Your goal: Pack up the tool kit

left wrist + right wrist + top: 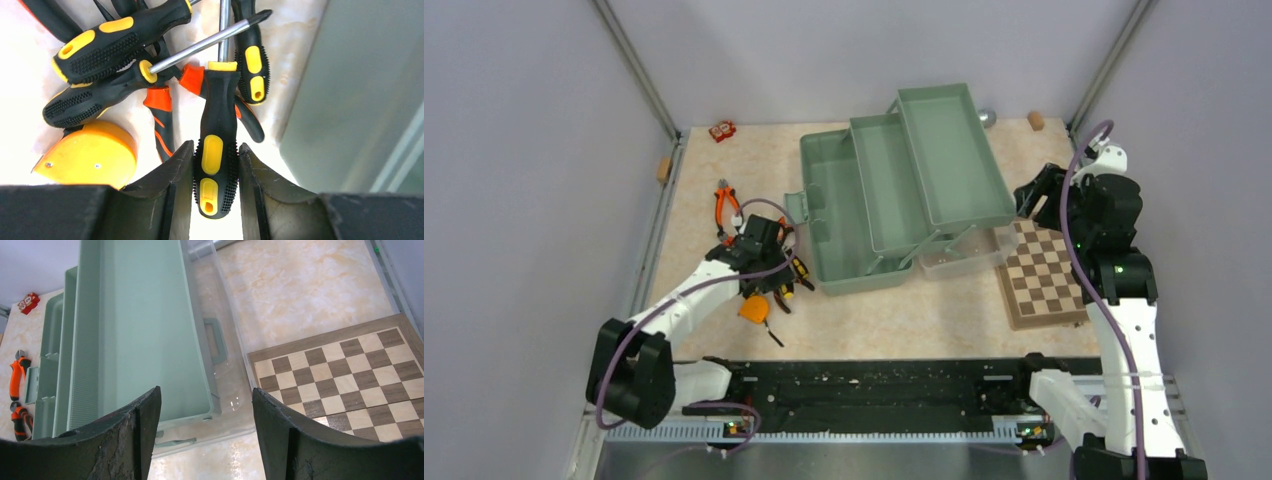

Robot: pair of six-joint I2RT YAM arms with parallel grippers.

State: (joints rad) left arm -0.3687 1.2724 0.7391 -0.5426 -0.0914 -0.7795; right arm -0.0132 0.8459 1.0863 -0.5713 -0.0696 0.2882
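Observation:
The sage-green toolbox point(894, 190) stands open mid-table with its trays folded out; it also shows in the right wrist view point(135, 330), its translucent lid point(220, 300) lying to its right. My left gripper point(769, 270) is left of the box, low over a pile of tools. In the left wrist view it point(216, 150) is shut on the handle of a black-yellow screwdriver point(216, 115). Other screwdrivers point(115, 40), orange-handled pliers point(160, 107) and the orange tape measure point(90, 157) lie around it. Another pair of pliers point(726, 205) lies farther back. My right gripper point(1034, 195) is open and empty, above the box's right end.
A brown-and-cream chessboard point(1044, 275) lies right of the box, partly under the lid. A grey metal cylinder point(988, 117) and a wooden block point(1035, 120) sit at the back right. A small red item point(721, 130) and another block point(664, 168) sit at the back left.

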